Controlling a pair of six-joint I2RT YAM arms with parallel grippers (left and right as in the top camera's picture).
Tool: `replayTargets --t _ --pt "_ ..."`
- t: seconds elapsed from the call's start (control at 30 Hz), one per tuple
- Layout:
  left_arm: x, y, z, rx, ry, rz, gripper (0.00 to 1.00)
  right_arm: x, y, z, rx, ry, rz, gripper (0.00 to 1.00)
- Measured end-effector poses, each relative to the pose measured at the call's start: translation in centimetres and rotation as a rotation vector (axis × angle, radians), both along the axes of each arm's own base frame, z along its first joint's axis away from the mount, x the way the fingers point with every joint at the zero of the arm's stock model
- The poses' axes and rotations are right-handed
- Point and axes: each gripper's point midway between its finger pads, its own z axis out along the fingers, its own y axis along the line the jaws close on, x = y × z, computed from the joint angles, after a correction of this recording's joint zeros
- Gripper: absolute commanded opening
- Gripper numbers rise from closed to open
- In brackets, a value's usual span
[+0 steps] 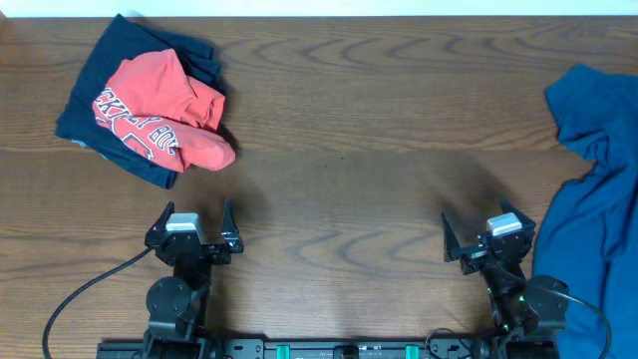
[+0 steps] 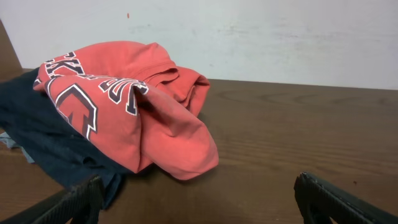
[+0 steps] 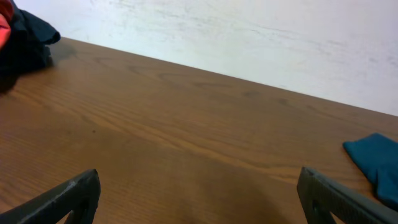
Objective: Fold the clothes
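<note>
Both released: left end effector (image 1: 196,215), right end effector (image 1: 478,225). Crumpled blue cotton T-shirt (image 1: 598,199) beside right for pickup; red lettered tee (image 1: 159,110) ahead of left.

Even, soft indoor light; faint shadows (no glare), wrist views slightly blurred.

A brown wood-grain table (image 1: 339,150) fills the view, its grain running in long swirls. Beyond the table's far edge stands a plain off-white wall (image 2: 261,31) (scuffed, with one small red speck (image 2: 129,14)). Soft, even light leaves a dull sheen on the table.
</note>
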Motion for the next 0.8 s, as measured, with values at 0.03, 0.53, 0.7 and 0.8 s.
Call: replayTargets --t 0.03,0.53,0.7,0.8 --pt "0.0 0.0 0.0 0.0 0.0 0.0 0.98 0.0 0.0 0.0 0.0 0.0 0.0 0.99" --pt "0.0 -1.0 -0.1 -0.012 0.001 -0.057 0.98 -0.5 1.8 0.1 0.015 -0.002 0.106 0.99" --pt "-0.2 -3.3 0.1 -0.079 -0.006 -0.188 0.98 -1.5 3.9 0.6 0.032 -0.016 0.241 0.99" --pt "-0.4 -4.2 0.4 -0.128 -0.013 -0.234 0.98 -1.8 4.5 0.9 0.058 -0.02 0.281 0.99"
